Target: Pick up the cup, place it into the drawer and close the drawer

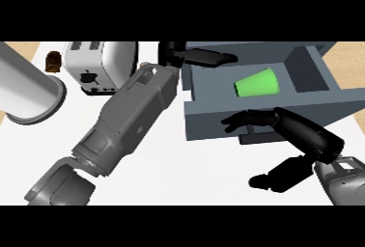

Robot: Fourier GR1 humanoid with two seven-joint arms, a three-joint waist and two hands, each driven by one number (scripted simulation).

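A green cup (257, 83) lies on its side inside the open grey-blue drawer (271, 107), free of both hands. My left hand (196, 55) reaches over the drawer's far left rim, its thumb straight and pointing right above the rim. My right hand (285, 126) sits at the drawer's front panel, with relaxed fingers (242, 119) touching the front face near the handle block. Its thumb (274, 177) hangs below, away from the drawer.
A white toaster (96, 62) stands at the back left beside my left forearm. A large metal cylinder (28, 91) lies at the far left. A small brown item (53, 61) sits left of the toaster. The white counter (185, 169) spreads in front.
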